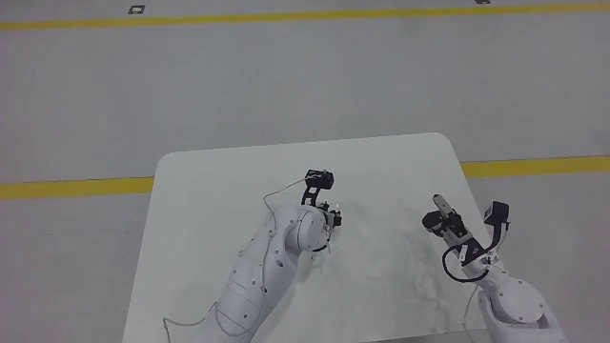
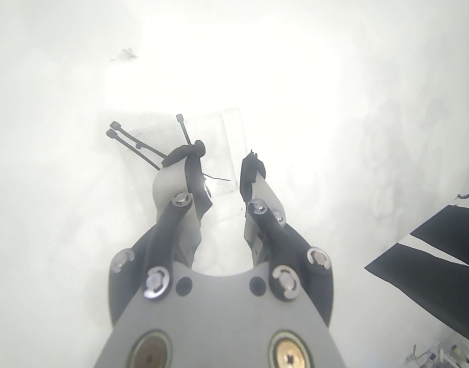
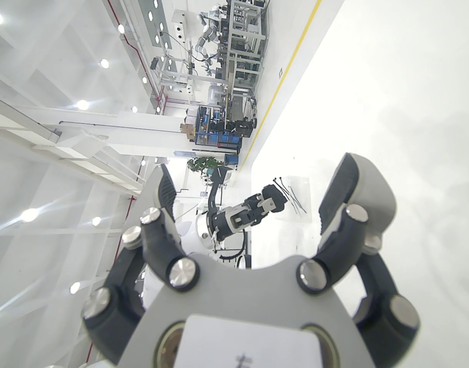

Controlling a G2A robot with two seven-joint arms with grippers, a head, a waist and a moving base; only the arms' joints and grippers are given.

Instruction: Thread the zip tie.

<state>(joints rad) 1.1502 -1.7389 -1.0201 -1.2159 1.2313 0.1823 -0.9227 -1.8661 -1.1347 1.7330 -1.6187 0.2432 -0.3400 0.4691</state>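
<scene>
Black ties (image 2: pixel 133 143) lie fanned on a clear sheet (image 2: pixel 231 124), just ahead of the left gripper (image 2: pixel 225 158). Its wrist view shows their heads beyond one padded fingertip (image 2: pixel 196 150), which overlaps the shafts; whether it touches them cannot be told. The jaws stand partly open with nothing between the pads. The right wrist view gives the side aspect: the left gripper (image 3: pixel 274 197) low over the ties (image 3: pixel 292 195) on the sheet (image 3: pixel 301 181). The right gripper (image 3: pixel 257 172) is spread wide, empty, well apart from the ties. From the top view, both arms are over the white table (image 1: pixel 219 210).
</scene>
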